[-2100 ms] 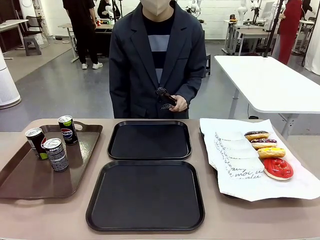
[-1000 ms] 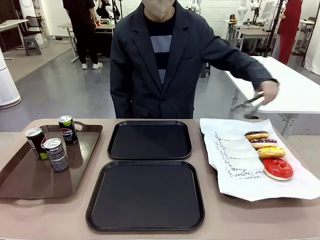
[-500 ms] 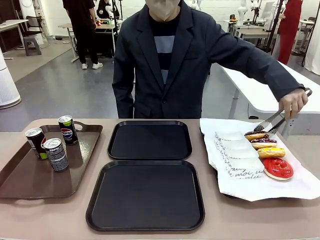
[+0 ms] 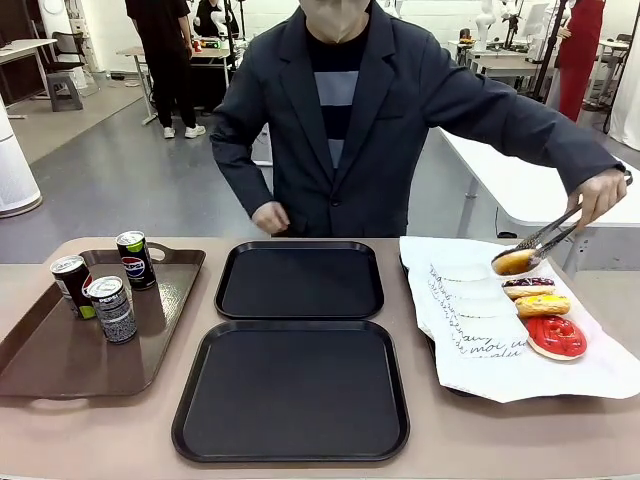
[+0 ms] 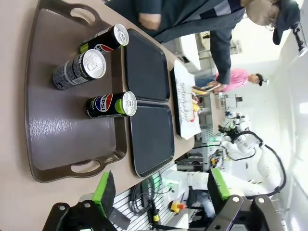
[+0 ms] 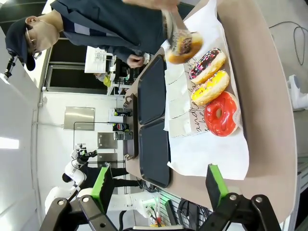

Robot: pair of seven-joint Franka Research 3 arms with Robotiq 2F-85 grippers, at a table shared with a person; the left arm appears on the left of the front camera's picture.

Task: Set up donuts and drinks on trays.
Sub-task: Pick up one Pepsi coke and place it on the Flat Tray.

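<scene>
**Front view.** Two black trays lie in the middle of the table, one behind the other: the far tray (image 4: 300, 280) and the near tray (image 4: 291, 390). Nothing rests on either. On the robot's left, a brown handled tray (image 4: 60, 360) carries three upright cans close together at its far end: a rear can (image 4: 135, 260), a left can (image 4: 72, 285) and a front can (image 4: 110, 308). On the robot's right, white printed paper (image 4: 480, 370) bears three donuts in a row, each touching the next: a chocolate-iced donut (image 4: 528, 288), a yellow-iced donut (image 4: 543, 305) and a red-iced donut (image 4: 555, 336). The person's raised hand (image 4: 605, 195) holds tongs (image 4: 550, 238), which clamp a golden-brown donut (image 4: 513, 262) just beyond the far end of the row. It appears to hang clear of the paper, though the angle leaves this uncertain. The person's other hand (image 4: 270, 216) hangs behind the far tray.

**Left wrist view.** The left gripper (image 5: 162, 187) has its fingers spread wide, with nothing between the green pads. It is well apart from the three cans on the brown handled tray. The two black trays lie beyond them.

**Right wrist view.** The right gripper (image 6: 158, 185) also stands with its fingers wide apart and empty. The three donuts lie on the paper ahead of it. The golden-brown donut, blurred, sits in the tongs beside the chocolate-iced one.
</scene>
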